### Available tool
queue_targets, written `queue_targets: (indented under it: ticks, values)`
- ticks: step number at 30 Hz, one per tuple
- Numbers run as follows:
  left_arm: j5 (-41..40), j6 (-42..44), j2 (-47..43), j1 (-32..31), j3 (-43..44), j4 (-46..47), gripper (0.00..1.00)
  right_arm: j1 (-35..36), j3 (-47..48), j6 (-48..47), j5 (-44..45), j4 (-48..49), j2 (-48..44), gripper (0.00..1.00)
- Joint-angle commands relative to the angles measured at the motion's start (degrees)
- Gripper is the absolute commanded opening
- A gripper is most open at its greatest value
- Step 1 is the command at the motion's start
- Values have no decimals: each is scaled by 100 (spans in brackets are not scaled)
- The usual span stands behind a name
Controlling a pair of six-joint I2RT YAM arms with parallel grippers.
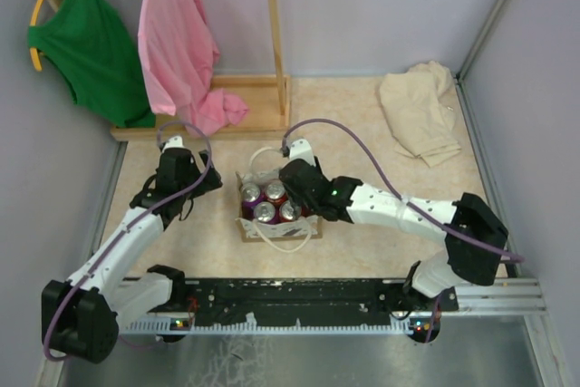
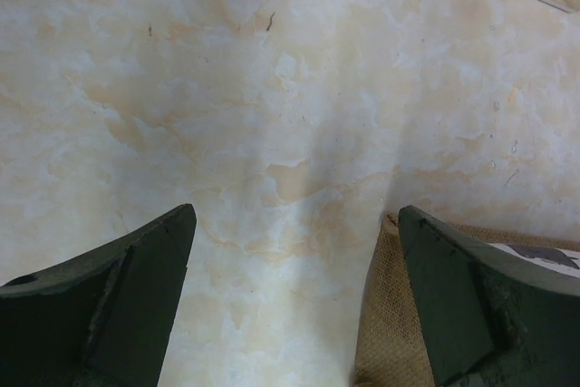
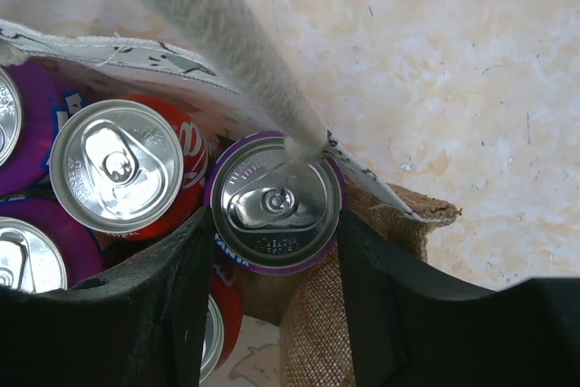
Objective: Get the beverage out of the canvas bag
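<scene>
The canvas bag (image 1: 249, 226) stands mid-table with white rope handles and several cans in it. In the right wrist view my right gripper (image 3: 274, 224) has its fingers pressed on both sides of a purple can (image 3: 274, 201) at the bag's corner. One finger is inside the bag and the other lies against its burlap wall (image 3: 326, 314). A red can (image 3: 116, 165) sits beside it, and a rope handle (image 3: 217, 33) crosses above. My left gripper (image 2: 296, 212) is open and empty over the bare table, with the bag's burlap edge (image 2: 385, 314) by its right finger.
A wooden rack base (image 1: 245, 101) stands at the back with a green garment (image 1: 91, 43) and a pink one (image 1: 181, 43) hanging. A beige cloth (image 1: 419, 111) lies at the back right. Walls close in on both sides.
</scene>
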Motion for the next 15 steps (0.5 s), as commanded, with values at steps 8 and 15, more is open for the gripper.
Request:
queue_targets:
  ticks: [8,15]
  values:
    - [58,-7,85,23,-35,155,99,-5,54,532,-82,-444,388,80]
    - [98,-16,72,23,-48,139,99,8,-79,652,-128,-494,318,81]
